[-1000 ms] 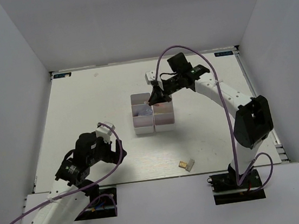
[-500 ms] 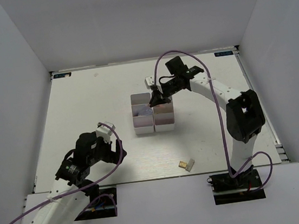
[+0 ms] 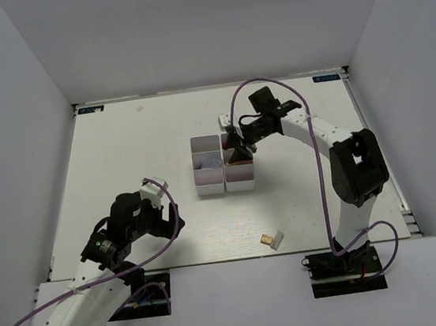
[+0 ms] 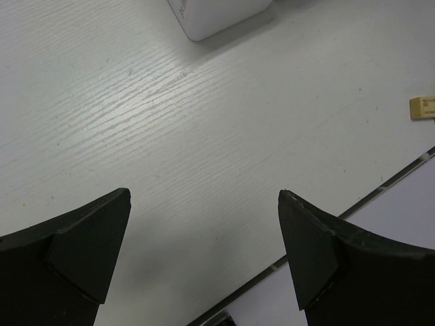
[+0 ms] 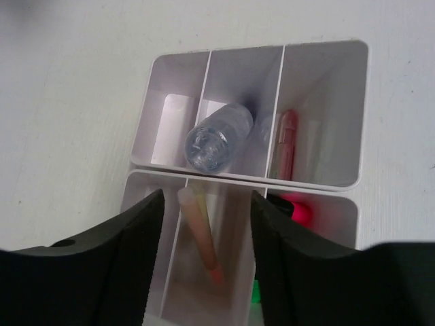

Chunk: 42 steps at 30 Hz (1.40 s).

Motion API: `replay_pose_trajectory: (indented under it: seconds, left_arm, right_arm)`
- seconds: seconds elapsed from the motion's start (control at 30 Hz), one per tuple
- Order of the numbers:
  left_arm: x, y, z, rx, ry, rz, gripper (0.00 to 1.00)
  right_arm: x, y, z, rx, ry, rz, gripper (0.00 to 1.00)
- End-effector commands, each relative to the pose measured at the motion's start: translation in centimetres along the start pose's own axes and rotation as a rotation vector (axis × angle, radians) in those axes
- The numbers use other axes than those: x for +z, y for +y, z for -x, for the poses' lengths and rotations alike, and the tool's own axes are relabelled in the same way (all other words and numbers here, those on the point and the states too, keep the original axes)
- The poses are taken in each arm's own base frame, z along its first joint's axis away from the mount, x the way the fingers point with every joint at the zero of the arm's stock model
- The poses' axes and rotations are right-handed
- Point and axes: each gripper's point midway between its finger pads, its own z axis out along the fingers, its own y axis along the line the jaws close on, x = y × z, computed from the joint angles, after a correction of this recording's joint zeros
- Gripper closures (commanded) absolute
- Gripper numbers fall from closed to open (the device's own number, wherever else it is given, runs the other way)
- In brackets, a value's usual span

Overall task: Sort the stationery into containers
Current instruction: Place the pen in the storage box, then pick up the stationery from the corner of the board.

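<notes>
While my right claw hangs with its fingers parted and gripping nothing, a thin orange pen stands free between them in the middle compartment of the right-hand white tray. Its long axis slants, with the pale end up by the divider and the orange tip down inside. In the neighbouring tray, a clear bluish tube leans in the middle compartment, round end up. My left claw is spread wide and empty above the white wood-grain table. A tan eraser block lies near its front edge. White walls enclose the table.
</notes>
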Motion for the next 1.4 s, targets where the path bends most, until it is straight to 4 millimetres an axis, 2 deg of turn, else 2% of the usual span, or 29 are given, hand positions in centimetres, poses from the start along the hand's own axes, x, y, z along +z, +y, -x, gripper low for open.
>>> replay_pose_trajectory:
  seconds: [0.0,0.17,0.23,0.27,0.3,0.33,0.37,0.4,0.43,0.47,0.5,0.53,0.57,0.6,0.63,0.67,0.7,0.73,0.77,0.8,0.83,0.87,0.9,0.93,0.97,1.1,1.23,1.37]
  left_arm:
    - [0.1,0.0,0.2,0.006,-0.009,-0.003,0.00]
    - [0.1,0.1,0.1,0.007,-0.008,0.002,0.00]
    - [0.1,0.1,0.2,0.005,-0.010,0.002,0.00]
    - [0.1,0.1,0.1,0.004,-0.008,0.001,0.00]
    - [0.0,0.1,0.2,0.006,-0.013,0.000,0.00]
    - [0.0,0.1,0.2,0.003,-0.011,0.001,0.00]
    - [0.0,0.1,0.2,0.004,-0.013,0.000,0.00]
    - [0.1,0.0,0.1,0.004,-0.009,-0.003,0.00]
    - [0.0,0.0,0.2,0.004,-0.011,-0.002,0.00]
    - [0.0,0.0,0.2,0.002,-0.011,-0.001,0.02]
    - [0.0,0.0,0.2,0.001,-0.011,-0.003,0.04]
    - [0.0,-0.1,0.2,-0.001,-0.007,-0.007,0.09]
    - [0.0,-0.1,0.3,0.005,-0.010,-0.010,0.15]
    - [0.0,-0.1,0.2,0.005,-0.007,-0.011,0.21]
    - [-0.1,-0.2,0.2,0.005,-0.002,-0.018,0.41]
    - [0.0,-0.2,0.1,0.005,0.004,-0.019,0.52]
    - [0.0,-0.4,0.1,0.005,0.008,-0.025,0.61]
    - [0.0,-0.4,0.1,0.002,0.012,-0.026,0.66]
    - [0.1,-0.4,0.1,0.006,0.017,-0.028,0.62]
    - [0.0,-0.4,0.1,0.004,0.019,-0.030,0.52]
    - [0.0,-0.5,0.1,0.005,0.017,-0.030,0.36]
    - [0.0,-0.4,0.1,0.004,0.017,-0.025,0.11]
    - [0.0,-0.3,0.1,0.003,0.016,-0.021,0.06]
    - [0.0,-0.3,0.1,0.003,0.012,-0.022,0.02]
    - [0.0,-0.4,0.1,0.006,0.005,-0.026,0.01]
    - [-0.1,-0.3,0.3,0.003,-0.002,-0.018,0.01]
    - [0.0,-0.4,0.1,0.006,0.011,-0.026,0.01]
    - [-0.1,-0.4,0.2,0.007,0.005,-0.028,0.01]
  right_arm:
    - [-0.3,0.2,0.5,-0.003,-0.019,-0.020,0.41]
    - [-1.5,0.2,2.8,-0.005,-0.055,-0.071,0.45]
    - [-2.2,0.7,3.8,0.054,-0.067,-0.089,0.53]
    - [-3.2,0.9,5.3,0.030,-0.078,-0.119,0.57]
    - [-3.5,1.3,5.0,0.054,-0.072,-0.125,0.66]
    - [-4.4,2.4,6.5,0.063,-0.094,-0.137,0.73]
    - [-4.8,2.9,6.9,0.070,-0.101,-0.138,0.81]
    - [-5.1,3.6,6.9,0.086,-0.099,-0.136,0.88]
    - [-5.0,4.7,5.9,0.110,-0.088,-0.121,0.96]
    - [-5.6,6.0,6.9,0.083,-0.112,-0.102,0.96]
    - [-6.2,8.8,6.9,0.083,-0.121,-0.029,0.96]
    - [-6.3,11.1,6.6,0.074,-0.136,0.021,0.81]
    - [-6.3,11.8,6.1,-0.134,-0.129,0.046,0.69]
    - [-6.8,14.9,5.1,-0.109,-0.102,0.103,0.59]
    - [-6.9,17.8,3.6,-0.063,-0.078,0.172,0.48]
    - [-7.0,19.1,2.9,-0.174,-0.075,0.209,0.45]
    - [-7.3,20.8,1.3,-0.181,-0.022,0.229,0.44]
    - [-7.1,22.2,-0.4,-0.168,-0.001,0.256,0.44]
    - [-6.9,23.3,-1.7,-0.227,0.007,0.285,0.42]
    - [-7.0,23.9,-2.5,-0.264,0.037,0.290,0.42]
    - [-7.2,24.2,-3.4,-0.313,0.063,0.301,0.42]
    - [-6.9,25.7,-4.9,-0.289,0.076,0.337,0.42]
    - [-6.9,25.9,-5.7,-0.335,0.097,0.356,0.42]
    - [-6.9,26.0,-6.5,-0.352,0.120,0.363,0.42]
    - [-6.8,27.0,-7.7,-0.338,0.132,0.388,0.42]
    - [-6.2,27.3,-10.1,-0.353,0.185,0.395,0.42]
    - [-5.6,27.0,-12.3,-0.350,0.242,0.390,0.42]
    - [-4.6,25.8,-13.3,-0.354,0.263,0.364,0.42]
